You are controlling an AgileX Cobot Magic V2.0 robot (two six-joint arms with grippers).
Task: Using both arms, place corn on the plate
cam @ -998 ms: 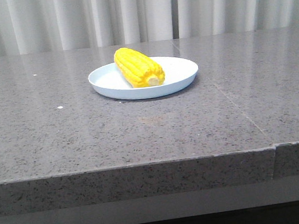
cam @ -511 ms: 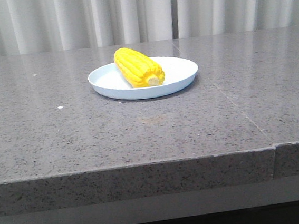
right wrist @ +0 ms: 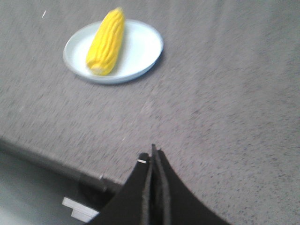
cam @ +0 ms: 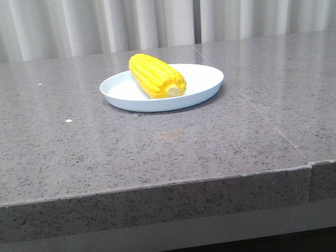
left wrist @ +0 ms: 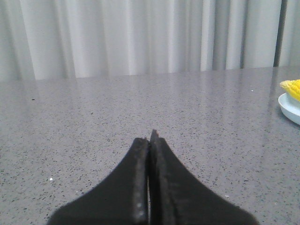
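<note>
The corn (cam: 156,75) is laid across the plate (cam: 200,90) on the grey tabletop (cam: 99,150). Both the left pincer (left wrist: 150,140) and right pincer (right wrist: 153,157) are pressed closed on nothing, kept well apart from the plate.

Neither arm shows in the front view. In the left wrist view, the left gripper (left wrist: 150,140) fills the bottom centre of the frame, its dark jaws pressed flat together with nothing between them. In the right wrist view, the right gripper (right wrist: 153,157) sits at the bottom centre, its jaws likewise closed and empty, tips pointing toward the top of the frame.
</note>
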